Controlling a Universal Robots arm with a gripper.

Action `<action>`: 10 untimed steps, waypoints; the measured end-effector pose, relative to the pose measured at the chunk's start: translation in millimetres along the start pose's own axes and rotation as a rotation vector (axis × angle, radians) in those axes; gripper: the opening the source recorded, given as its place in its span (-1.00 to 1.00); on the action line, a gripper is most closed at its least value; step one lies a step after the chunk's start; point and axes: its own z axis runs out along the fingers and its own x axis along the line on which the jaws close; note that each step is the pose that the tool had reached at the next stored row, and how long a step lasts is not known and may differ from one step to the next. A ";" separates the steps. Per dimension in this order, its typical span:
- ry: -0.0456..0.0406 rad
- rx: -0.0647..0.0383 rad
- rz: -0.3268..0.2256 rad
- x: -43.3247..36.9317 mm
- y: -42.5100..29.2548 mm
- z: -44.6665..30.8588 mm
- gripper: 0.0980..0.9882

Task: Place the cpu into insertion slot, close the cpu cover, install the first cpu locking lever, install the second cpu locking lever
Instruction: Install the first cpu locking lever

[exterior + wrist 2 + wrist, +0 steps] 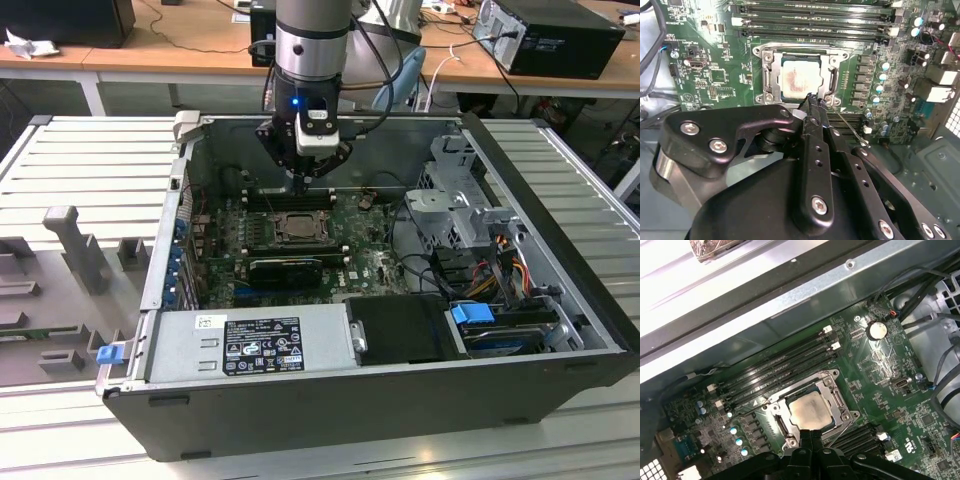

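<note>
The cpu (pixel 796 80) (pixel 810 410) lies flat in the insertion slot (pixel 297 228) on the green board, its pale face smudged. The cpu cover (pixel 827 75) (pixel 833 398) lies down around it as a silvery frame, with the chip showing through the cut-out. My gripper (pixel 303 185) (pixel 812 101) (pixel 810 433) hangs just above one edge of the socket with its fingers pressed together and nothing between them. A thin wire locking lever (pixel 850 127) (pixel 842 426) runs out slantwise from the socket corner beside my fingertips.
Long black memory slots (pixel 810 22) (pixel 775 370) lie on both sides of the socket. A black expansion card (pixel 285 268), the grey power supply (pixel 250 345) and a drive cage (pixel 455 200) crowd the case. Cables (pixel 420 250) run at the exterior view's right.
</note>
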 end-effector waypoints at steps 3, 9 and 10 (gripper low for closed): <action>0.0000 0.000 -0.017 0.0 0.0 0.0 -0.98; -0.0001 0.001 -0.063 0.0 0.0 0.0 -0.98; -0.0001 0.001 -0.068 0.0 0.0 0.0 -0.98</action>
